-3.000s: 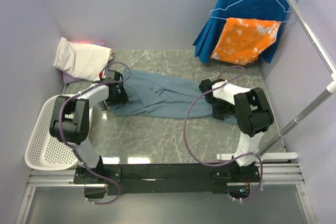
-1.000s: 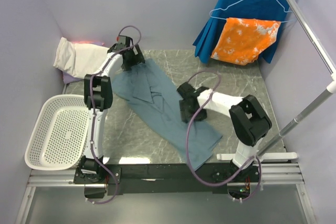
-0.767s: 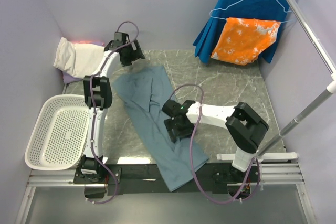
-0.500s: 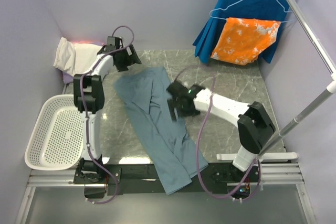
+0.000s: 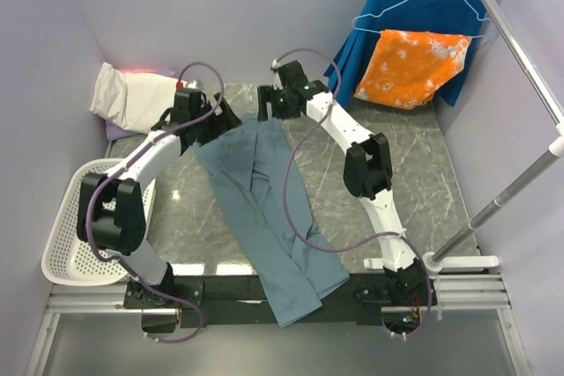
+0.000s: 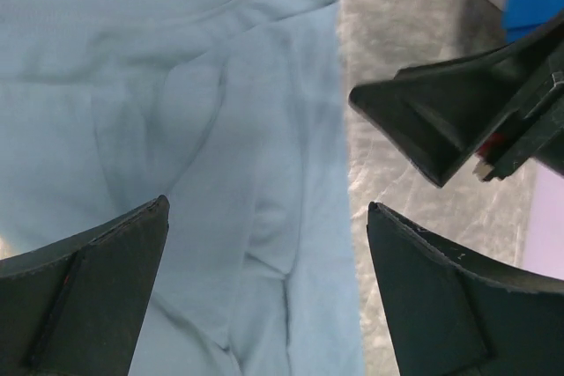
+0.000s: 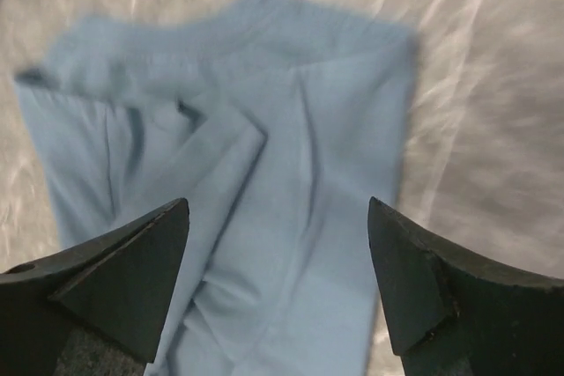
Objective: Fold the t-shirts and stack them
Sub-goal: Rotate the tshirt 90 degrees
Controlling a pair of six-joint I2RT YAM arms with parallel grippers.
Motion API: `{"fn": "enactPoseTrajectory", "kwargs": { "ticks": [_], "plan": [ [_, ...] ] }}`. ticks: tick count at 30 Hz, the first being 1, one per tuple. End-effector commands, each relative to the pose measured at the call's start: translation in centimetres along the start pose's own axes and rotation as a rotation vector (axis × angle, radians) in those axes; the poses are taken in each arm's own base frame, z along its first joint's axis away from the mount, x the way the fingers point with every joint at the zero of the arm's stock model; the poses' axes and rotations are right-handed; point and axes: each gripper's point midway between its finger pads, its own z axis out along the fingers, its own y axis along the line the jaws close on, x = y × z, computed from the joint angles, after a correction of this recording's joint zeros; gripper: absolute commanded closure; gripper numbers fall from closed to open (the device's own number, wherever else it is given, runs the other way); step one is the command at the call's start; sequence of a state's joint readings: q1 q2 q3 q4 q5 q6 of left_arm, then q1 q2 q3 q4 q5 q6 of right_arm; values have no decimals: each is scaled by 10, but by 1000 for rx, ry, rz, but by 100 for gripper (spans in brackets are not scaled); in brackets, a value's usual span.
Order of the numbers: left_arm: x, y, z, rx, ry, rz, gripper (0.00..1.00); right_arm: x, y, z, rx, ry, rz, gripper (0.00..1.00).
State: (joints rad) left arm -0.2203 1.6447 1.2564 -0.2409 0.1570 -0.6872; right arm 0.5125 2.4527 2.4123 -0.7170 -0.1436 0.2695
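Though both arms reach to the far end of the blue-grey shirt [image 5: 264, 209], neither one has hold of it. The left gripper [image 5: 218, 119] stands with its jaws wide apart over the shirt's left rear corner. In its wrist view [image 6: 266, 209] only flat cloth shows between the two fingers [image 6: 106, 288], with none pinched. The right gripper [image 5: 264, 105] is also spread, at the shirt's rear edge just beside the left one. In its own view [image 7: 278, 204] the collar end lies in the gap between the fingers. One right finger tip shows in the left wrist view, over bare table [image 5: 423, 156] past the shirt's edge. Whether either gripper brushes the cloth I cannot tell.

The shirt lies as a long narrow strip, running from the rear middle of the table slantwise toward the near edge, where its lower end hangs over the front rail [image 5: 458, 292]. It is folded lengthwise, with creases and an overlapped flap near the collar band, which lies at the far end.

The cream shirt [image 5: 132, 99] sits folded at the rear left corner against the wall, right beside the left gripper, with a sliver of the lavender shirt [image 5: 113, 134] under it.
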Motion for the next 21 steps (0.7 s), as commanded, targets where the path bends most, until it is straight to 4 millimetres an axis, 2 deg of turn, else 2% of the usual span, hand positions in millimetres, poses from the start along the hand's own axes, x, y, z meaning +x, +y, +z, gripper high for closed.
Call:
{"fn": "enactPoseTrajectory", "kwargs": {
  "ticks": [1, 2, 4, 5, 9, 12, 13, 14, 15, 16, 17, 18, 19, 20, 21],
  "plan": [
    [21, 23, 5, -48, -24, -109, 1, 32, 21, 8, -251, 85, 35, 13],
    [29, 34, 7, -83, -19, -123, 1, 47, 23, 9, -282, 124, 45, 14],
    [37, 38, 11, -83, -11, -153, 1, 57, 30, 10, -339, 147, 27, 15],
    [44, 45, 14, -97, -3, -167, 0, 69, 30, 13, -360, 175, 29, 16],
    [57, 47, 28, -73, 27, -199, 1, 80, 35, 12, -406, 207, 25, 16],
    [57, 46, 43, -75, 62, -193, 0, 85, 19, 20, -304, 235, 60, 15],
    [67, 53, 55, -91, 100, -190, 1, 89, 7, 23, -238, 251, 73, 15],
    [61, 46, 62, -75, 107, -183, 1, 90, 1, 29, -214, 260, 80, 15],
    [71, 56, 76, -98, 145, -187, 1, 92, -5, 32, -186, 272, 105, 15],
    [73, 54, 82, -88, 170, -172, 1, 99, -12, 33, -155, 302, 126, 15],
    [65, 48, 88, -87, 179, -167, 0, 103, -16, 37, -136, 313, 142, 16],
    [75, 57, 102, -109, 213, -167, 1, 105, -21, 39, -111, 314, 150, 16],
    [76, 58, 108, -115, 235, -154, 1, 107, -27, 40, -85, 314, 156, 15],
    [60, 47, 116, -96, 217, -144, 1, 113, -35, 41, -40, 317, 164, 15],
    [71, 55, 127, -115, 261, -141, 1, 113, -39, 40, -22, 315, 173, 15]
  ]
}}
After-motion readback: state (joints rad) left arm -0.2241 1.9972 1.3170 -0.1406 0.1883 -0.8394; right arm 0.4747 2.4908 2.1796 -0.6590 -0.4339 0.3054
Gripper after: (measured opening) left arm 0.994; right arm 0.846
